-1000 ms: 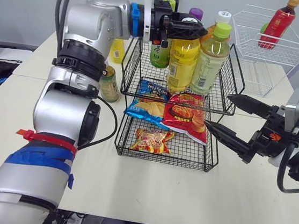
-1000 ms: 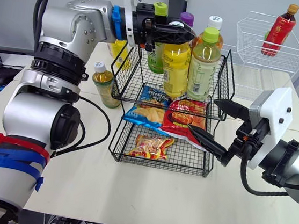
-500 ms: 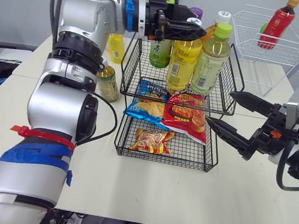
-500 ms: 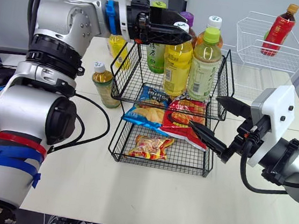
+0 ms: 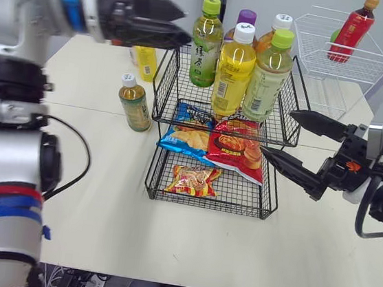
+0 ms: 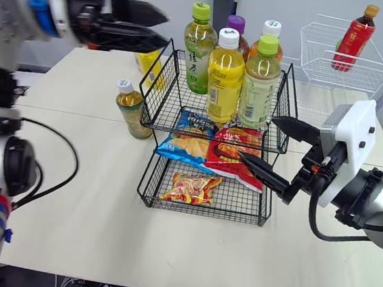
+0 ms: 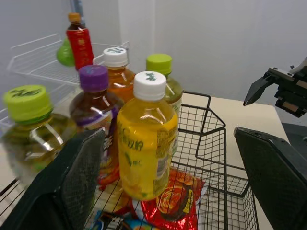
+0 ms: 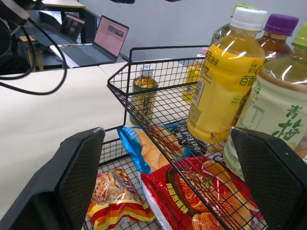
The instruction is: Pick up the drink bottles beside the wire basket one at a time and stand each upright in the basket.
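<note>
The black two-tier wire basket point(image 5: 167, 85) stands mid-table. Its upper tier holds several upright bottles, the nearest a yellow drink with a white cap point(image 5: 233, 71) beside a green-capped tea point(image 5: 268, 76). My left gripper point(image 5: 186, 24) hovers open and empty above the basket's left rim, level with the bottle caps. Left of the basket a small white-capped tea bottle point(image 5: 134, 102) stands on the table, with a yellow bottle point(image 5: 145, 62) behind it. My right gripper point(image 5: 276, 132) is open and empty at the basket's right side, its fingers pointing at the snack bags.
Snack bags point(image 5: 236, 143) and a packet lie in the basket's lower tier. A white wire basket point(image 5: 346, 64) with a red bottle point(image 5: 350, 30) sits at the back right. A laptop point(image 8: 109, 40) is on a far desk.
My left gripper has let go of the yellow bottle and drawn back to the left, out of the basket. The bottle now stands upright in the upper tier. The right gripper has barely moved.
</note>
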